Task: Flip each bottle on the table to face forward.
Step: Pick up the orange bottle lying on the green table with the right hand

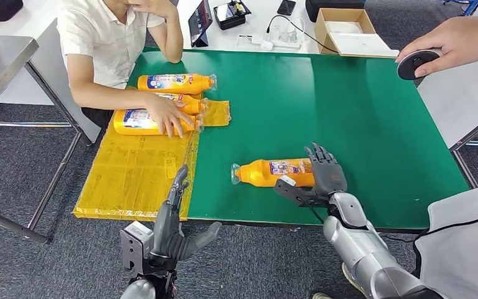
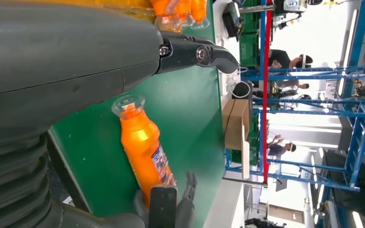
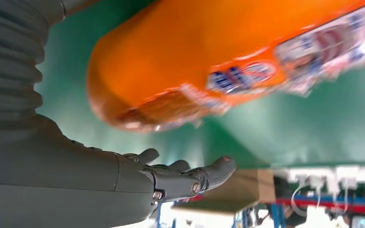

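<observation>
An orange bottle [image 1: 267, 172] lies on its side on the green table [image 1: 348, 106], clear cap pointing left, label up. My right hand [image 1: 325, 176] sits at its base end, fingers spread over the bottle and thumb beside it, not closed around it. The right wrist view shows the bottle [image 3: 228, 61] close to the straight fingers [image 3: 195, 178]. My left hand [image 1: 173, 215] hovers open at the table's front edge, left of the bottle [image 2: 145, 152]. Three more orange bottles [image 1: 174, 82] lie at the far left, and a seated person's hand [image 1: 165, 114] rests on the nearest one [image 1: 138, 121].
A yellow sheet [image 1: 131, 171] hangs over the table's left front corner. Another person's hand [image 1: 454, 37] holds a dark round object [image 1: 417, 63] over the far right corner. A cardboard box [image 1: 342, 28] and electronics sit on the white desk behind. A person in white [image 1: 467, 237] stands at my right.
</observation>
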Robot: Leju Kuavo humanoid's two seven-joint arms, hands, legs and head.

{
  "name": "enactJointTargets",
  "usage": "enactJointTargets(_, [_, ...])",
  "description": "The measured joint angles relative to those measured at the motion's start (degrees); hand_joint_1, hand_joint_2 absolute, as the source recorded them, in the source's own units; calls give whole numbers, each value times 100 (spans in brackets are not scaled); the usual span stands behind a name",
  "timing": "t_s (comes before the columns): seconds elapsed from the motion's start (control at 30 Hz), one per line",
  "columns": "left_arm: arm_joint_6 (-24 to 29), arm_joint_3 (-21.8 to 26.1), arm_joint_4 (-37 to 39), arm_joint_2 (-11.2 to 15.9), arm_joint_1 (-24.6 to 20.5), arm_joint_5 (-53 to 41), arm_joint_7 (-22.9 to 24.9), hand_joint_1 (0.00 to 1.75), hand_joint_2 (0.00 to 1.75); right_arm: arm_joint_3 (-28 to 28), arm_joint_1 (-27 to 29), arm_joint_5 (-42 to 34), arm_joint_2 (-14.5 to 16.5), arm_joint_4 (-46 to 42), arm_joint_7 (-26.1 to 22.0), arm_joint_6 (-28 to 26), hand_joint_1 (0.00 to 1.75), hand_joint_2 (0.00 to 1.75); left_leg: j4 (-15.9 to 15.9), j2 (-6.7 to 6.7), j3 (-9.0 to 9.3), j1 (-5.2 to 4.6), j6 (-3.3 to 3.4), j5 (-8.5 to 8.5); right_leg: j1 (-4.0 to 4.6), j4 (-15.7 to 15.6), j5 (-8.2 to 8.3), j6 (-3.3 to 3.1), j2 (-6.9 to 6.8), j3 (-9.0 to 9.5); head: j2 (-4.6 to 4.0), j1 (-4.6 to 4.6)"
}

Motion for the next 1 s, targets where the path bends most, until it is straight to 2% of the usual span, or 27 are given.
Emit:
enactJointTargets(0.2, [-43, -2, 48, -2, -12, -14, 2, 0, 175, 4, -5, 46, 63, 158, 35, 51, 0, 175, 0, 0, 0, 1, 0, 0, 1, 1, 0, 0, 0, -1, 0, -1])
enactJointTargets(0.33, [-57, -2, 67, -4, -14, -36, 33, 0, 175, 27, -136, 190, 78, 282, 582, 586, 0, 175, 0, 3, 3, 1, 0, 0, 0, 0, 0, 0, 1, 2, 0, 0])
enactJointTargets(0.37, [-64, -2, 67, -5, -14, -43, 49, 0, 175, 34, -196, 216, 85, 318, 744, 792, 7, 175, 0, 3, 6, 0, 0, 0, 0, 0, 0, 0, 1, 4, 0, 0])
enactJointTargets(0.47, [-137, -1, 67, -8, -24, -37, 93, 0, 175, 41, -374, 240, 109, 420, 1001, 1334, 134, 175, 0, 3, 20, 0, 0, 0, 0, -2, 0, 0, 1, 15, 0, -1])
enactJointTargets(0.5, [-169, 0, 69, -9, -34, -27, 99, 0, 175, 43, -419, 238, 112, 456, 1016, 1476, 171, 175, 0, 3, 23, 0, 0, 0, 0, -2, 0, 0, 1, 18, 0, -1])
enactJointTargets(0.77, [-360, 1, 149, -11, -162, 107, 104, 0, 175, 48, -676, 160, 55, 701, 1011, 2031, 175, 175, 0, 2, 48, 0, 1, 0, 0, -2, 0, 0, 1, 41, 0, 1])
enactJointTargets(1.0, [-410, 1, 207, -11, -198, 127, 107, 0, 175, 48, -770, 125, 20, 802, 1051, 2144, 175, 175, 0, 1, 54, 0, 1, 0, 0, -3, 0, 0, 0, 46, 0, 1])
